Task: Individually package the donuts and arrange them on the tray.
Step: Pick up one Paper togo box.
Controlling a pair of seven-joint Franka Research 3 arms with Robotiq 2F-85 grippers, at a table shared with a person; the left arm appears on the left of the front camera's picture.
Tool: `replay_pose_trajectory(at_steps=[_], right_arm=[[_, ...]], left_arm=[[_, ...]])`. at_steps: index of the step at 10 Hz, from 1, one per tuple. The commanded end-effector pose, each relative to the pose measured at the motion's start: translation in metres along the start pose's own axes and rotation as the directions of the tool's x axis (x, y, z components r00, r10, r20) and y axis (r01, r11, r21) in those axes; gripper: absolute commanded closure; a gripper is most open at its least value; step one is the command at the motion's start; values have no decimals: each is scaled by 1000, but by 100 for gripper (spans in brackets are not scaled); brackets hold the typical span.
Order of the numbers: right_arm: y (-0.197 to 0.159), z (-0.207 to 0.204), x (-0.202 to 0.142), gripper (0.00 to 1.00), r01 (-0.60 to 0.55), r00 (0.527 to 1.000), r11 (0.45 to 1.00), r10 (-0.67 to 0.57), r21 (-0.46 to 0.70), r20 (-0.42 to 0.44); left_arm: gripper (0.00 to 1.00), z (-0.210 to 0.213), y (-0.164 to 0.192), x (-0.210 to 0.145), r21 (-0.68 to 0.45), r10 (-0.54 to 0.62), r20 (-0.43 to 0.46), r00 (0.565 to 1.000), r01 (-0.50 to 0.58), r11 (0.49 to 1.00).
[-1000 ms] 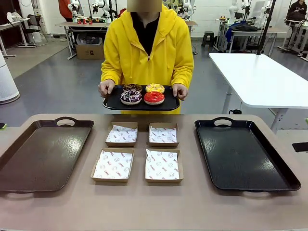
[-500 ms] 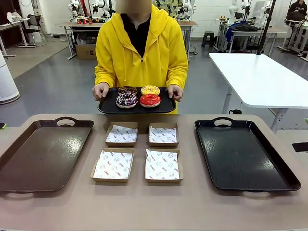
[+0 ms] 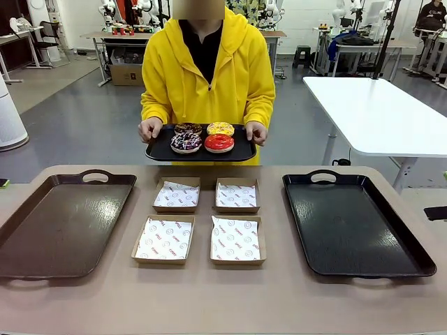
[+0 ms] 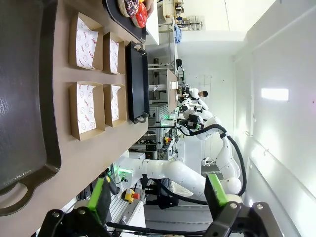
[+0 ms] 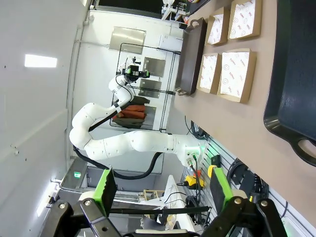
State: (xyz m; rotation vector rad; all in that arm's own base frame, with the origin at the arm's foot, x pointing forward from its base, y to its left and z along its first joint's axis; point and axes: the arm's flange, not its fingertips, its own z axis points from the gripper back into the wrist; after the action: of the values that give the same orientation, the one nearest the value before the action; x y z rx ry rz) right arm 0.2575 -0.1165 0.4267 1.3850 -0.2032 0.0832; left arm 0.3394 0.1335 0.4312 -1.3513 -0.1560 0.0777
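The donuts [image 3: 203, 137] are held on a person's small tray [image 3: 241, 151], far ahead of the left fingers [image 4: 100, 197] and right fingers [image 5: 106, 185], both spread wide and empty; neither is judged nearer.

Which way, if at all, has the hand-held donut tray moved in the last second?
Yes, slightly: the black tray holding the donuts has drifted toward picture left against the cardboard boxes on the table.

grey floor [image 3: 91, 125], white table [image 3: 377, 112], white walls [image 4: 281, 59]
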Motion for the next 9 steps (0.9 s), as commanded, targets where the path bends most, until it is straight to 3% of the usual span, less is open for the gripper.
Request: replay_pose_trajectory(at_steps=[1,3,4,7,9], right_arm=[[0,1,0,0,-12,1000,1000,12,10,1],[0,0,0,0,0,1000,1000,0,0,0],[30,-13,11,0,-42,999,990,46,-131,28],[98,-99,63,0,12,994,920,-53,-392,-93],[115,-165,82,0,28,989,847,-101,-531,-109]], left_arm=[[0,0,-1,1,-5,3,11,1000,-3,1000],[0,0,-1,1,-5,3,11,1000,-3,1000],[0,0,-1,1,-5,3,11,1000,-3,1000],[0,0,-1,1,-5,3,11,1000,-3,1000],[0,0,-1,1,-5,3,11,1000,-3,1000]])
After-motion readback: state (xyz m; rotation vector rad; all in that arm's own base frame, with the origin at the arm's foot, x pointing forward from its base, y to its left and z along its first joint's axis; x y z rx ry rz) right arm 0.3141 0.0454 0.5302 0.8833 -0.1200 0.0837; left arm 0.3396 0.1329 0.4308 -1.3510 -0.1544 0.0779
